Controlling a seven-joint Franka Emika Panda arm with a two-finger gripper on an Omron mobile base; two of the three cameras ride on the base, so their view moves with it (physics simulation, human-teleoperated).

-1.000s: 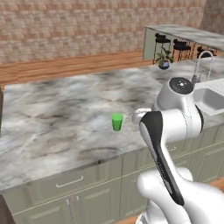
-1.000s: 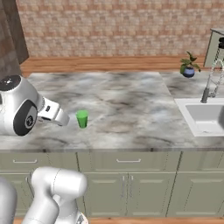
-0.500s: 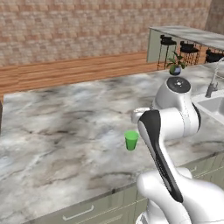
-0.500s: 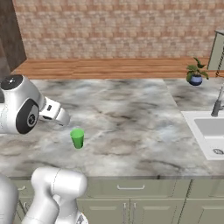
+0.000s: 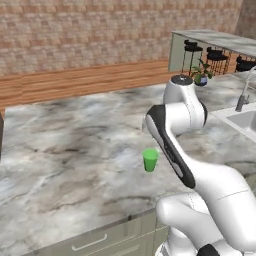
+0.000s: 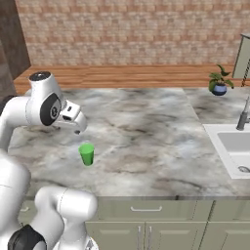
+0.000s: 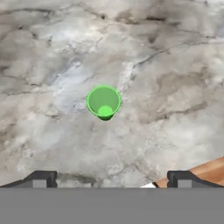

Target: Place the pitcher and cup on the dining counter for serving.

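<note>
Over the last second the whole scene has slid in both base views: the cup sat farther back and to the side in the older frames and now lies close in front of the arm, while the sink has drifted toward the right edge of the right base view. Everything shifts together, so this reads as the base driving, not the cup moving. The cup stands upright on the marbled counter, toward its near edge, well apart from the sink and from the potted plant at the far right corner. The gripper hangs above the cup with its jaws spread wide, the two dark tips far apart and nothing between them; the cup is seen from above, near the middle of the hand view, apart from both tips. Judgement: the repositioning lines the hand up for a descent onto the cup, so the task is at an early stage, the cup not yet grasped. Containers: the cup interior shows plain green down to its bottom, apparently empty. The sink basin shows only a drain. The dining counter with black bar stools under its overhang stands far off at the upper right of the left base view, top bare where visible.
</note>
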